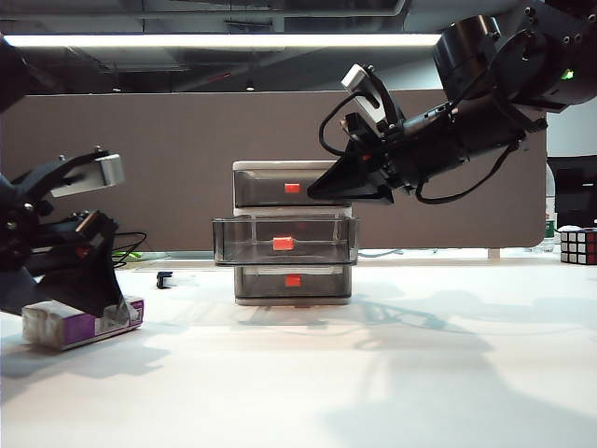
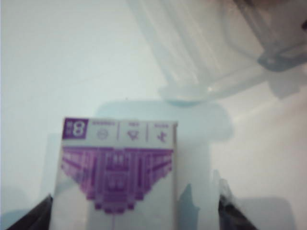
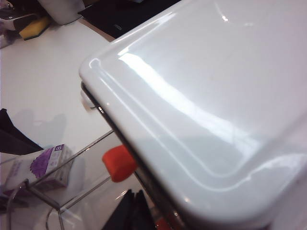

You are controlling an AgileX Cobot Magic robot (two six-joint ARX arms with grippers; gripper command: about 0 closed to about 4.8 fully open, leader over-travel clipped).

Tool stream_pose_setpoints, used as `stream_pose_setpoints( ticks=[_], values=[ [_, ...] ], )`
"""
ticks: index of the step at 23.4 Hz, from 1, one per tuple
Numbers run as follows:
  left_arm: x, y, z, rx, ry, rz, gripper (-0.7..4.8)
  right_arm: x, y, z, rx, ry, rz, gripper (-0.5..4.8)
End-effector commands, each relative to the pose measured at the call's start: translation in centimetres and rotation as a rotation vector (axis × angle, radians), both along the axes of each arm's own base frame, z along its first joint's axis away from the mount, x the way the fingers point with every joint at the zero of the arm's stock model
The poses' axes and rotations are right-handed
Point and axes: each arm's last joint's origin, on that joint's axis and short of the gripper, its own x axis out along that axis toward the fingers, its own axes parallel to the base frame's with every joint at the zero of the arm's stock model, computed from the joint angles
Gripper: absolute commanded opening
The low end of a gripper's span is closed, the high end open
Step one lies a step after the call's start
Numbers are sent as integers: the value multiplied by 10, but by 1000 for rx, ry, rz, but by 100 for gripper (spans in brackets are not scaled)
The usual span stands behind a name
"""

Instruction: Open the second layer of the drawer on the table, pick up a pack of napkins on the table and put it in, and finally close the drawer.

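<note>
The drawer (image 1: 292, 231) stands mid-table on the table (image 1: 373, 373). Its second layer (image 1: 284, 241) is pulled out toward the camera, showing its red tab (image 1: 284, 244). The purple and white pack of napkins (image 1: 82, 325) lies flat at the far left. My left gripper (image 1: 89, 310) is lowered over it, open, and in the left wrist view the pack (image 2: 117, 167) lies between the two dark fingers (image 2: 33, 216) without a clear pinch. My right gripper (image 1: 322, 191) hovers shut beside the top drawer, holding nothing. Its closed tips (image 3: 134, 211) sit below the unit's white top (image 3: 216, 96).
A Rubik's cube (image 1: 578, 245) sits at the far right edge. A small black object (image 1: 164, 278) and cables lie behind, left of the drawer unit. A brown partition (image 1: 187, 149) runs along the back. The open drawer's clear wall (image 3: 67, 163) juts out near the right gripper.
</note>
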Motion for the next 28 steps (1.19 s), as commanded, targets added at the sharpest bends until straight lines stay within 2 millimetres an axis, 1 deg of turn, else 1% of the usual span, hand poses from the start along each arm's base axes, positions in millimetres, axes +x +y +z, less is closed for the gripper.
stream_pose_setpoints(
  ticks=[1, 4, 8, 9, 10, 13, 14, 15, 16, 18, 22, 23, 24, 28],
  values=[
    [7, -2, 0, 1, -26, -8, 428, 1, 1, 4, 11, -15, 8, -4],
    [11, -3, -4, 35, -24, -6, 425, 1, 1, 4, 11, -16, 8, -4],
    [12, -3, -6, 39, -19, -6, 421, 1, 1, 5, 10, -22, 9, -4],
    [13, -4, -6, 46, -28, -15, 381, 1, 1, 5, 10, -23, 9, -4],
    [14, -4, -6, 47, -35, -19, 360, 1, 1, 5, 9, -25, 9, -4],
    [14, -4, -5, 35, -45, -27, 358, 1, 1, 5, 8, -25, 7, -4],
    [15, -4, -4, 33, -50, -26, 350, 1, 1, 5, 8, -26, 7, -4],
    [15, -5, -4, 31, -56, -26, 328, 1, 1, 5, 8, -26, 7, -4],
    [15, -5, -4, 30, -59, -26, 317, 1, 1, 5, 8, -26, 7, -5],
    [16, -5, -3, 27, -69, -26, 270, 1, 1, 5, 8, -26, 7, -4],
    [16, -5, -3, 26, -71, -26, 263, 1, 1, 5, 8, -26, 7, -5],
    [16, -5, -3, 26, -71, -26, 257, 1, 1, 5, 8, -26, 7, -4],
    [16, -5, -3, 26, -71, -26, 239, 1, 1, 5, 8, -26, 7, -5],
    [17, -5, -1, 22, -83, -25, 236, 1, 1, 5, 7, -27, 7, -4]
  ],
)
